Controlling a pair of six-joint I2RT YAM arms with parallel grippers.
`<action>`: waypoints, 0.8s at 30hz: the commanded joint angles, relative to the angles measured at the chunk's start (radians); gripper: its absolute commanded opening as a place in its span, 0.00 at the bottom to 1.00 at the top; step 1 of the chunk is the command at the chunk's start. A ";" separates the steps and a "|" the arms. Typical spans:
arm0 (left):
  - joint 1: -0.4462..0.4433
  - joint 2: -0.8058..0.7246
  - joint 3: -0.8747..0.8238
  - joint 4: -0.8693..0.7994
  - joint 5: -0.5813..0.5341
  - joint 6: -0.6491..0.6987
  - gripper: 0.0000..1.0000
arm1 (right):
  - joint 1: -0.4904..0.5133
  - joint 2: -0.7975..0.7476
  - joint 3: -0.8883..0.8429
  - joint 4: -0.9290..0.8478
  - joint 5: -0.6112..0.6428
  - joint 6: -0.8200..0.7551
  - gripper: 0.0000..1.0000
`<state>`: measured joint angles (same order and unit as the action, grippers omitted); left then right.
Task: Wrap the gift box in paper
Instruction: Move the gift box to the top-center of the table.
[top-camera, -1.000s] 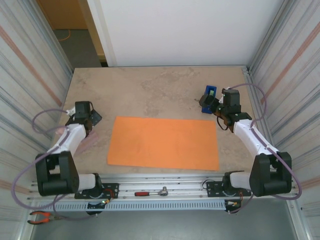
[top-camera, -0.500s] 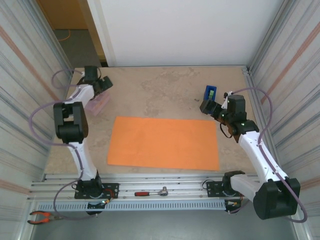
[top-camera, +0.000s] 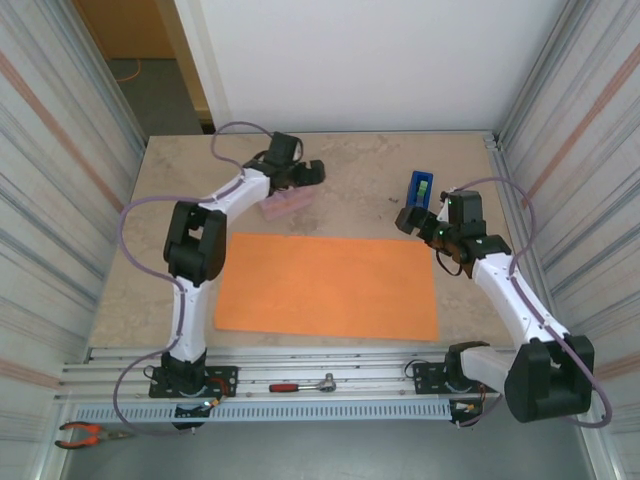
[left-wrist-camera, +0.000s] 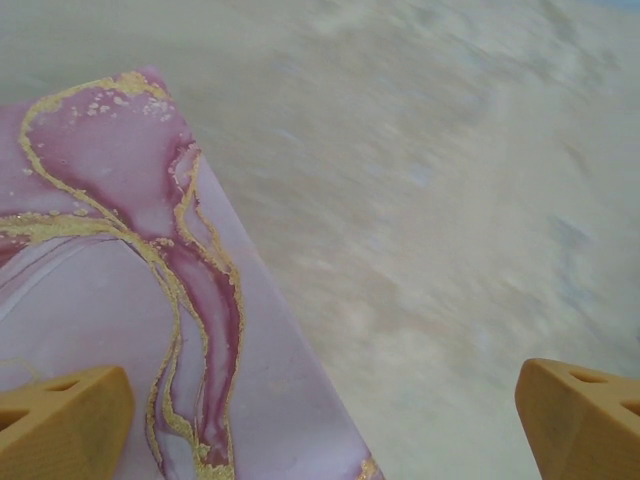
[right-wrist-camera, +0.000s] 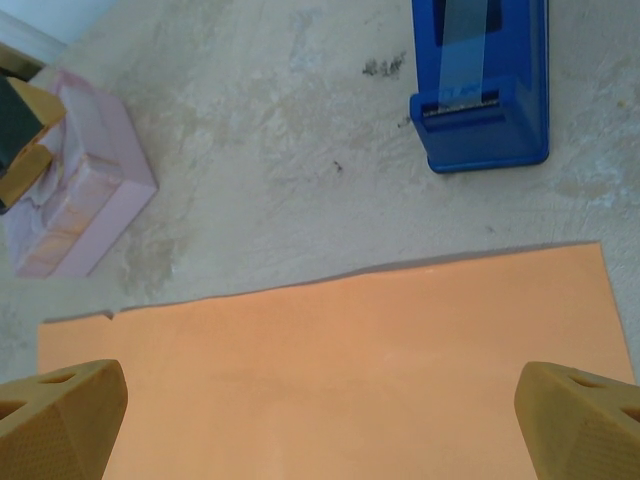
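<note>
Top external shows left claw (top-camera: 306, 172) spread over gift box (top-camera: 282, 204), right claw (top-camera: 409, 219) spread.

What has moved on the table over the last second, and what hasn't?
The left gripper, jaws wide open, swung from the table's left side to the far middle, and the pink gift box slid right with it. The right gripper, also open, shifted only slightly. The orange paper and blue tape dispenser stayed put.
</note>
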<state>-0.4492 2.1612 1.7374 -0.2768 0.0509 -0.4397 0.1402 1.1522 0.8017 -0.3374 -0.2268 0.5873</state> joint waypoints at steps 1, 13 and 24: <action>-0.015 -0.126 -0.101 -0.051 0.121 -0.013 0.99 | 0.007 0.066 0.060 0.035 -0.052 0.006 0.98; 0.145 -0.389 -0.427 0.029 0.203 -0.067 0.89 | 0.114 0.571 0.481 0.006 -0.267 -0.011 0.93; 0.241 -0.278 -0.401 0.028 0.364 0.008 0.78 | 0.250 0.952 0.874 -0.057 -0.294 0.040 0.87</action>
<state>-0.2081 1.8645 1.3033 -0.2409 0.3397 -0.4713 0.3683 2.0491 1.6115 -0.3462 -0.4999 0.5972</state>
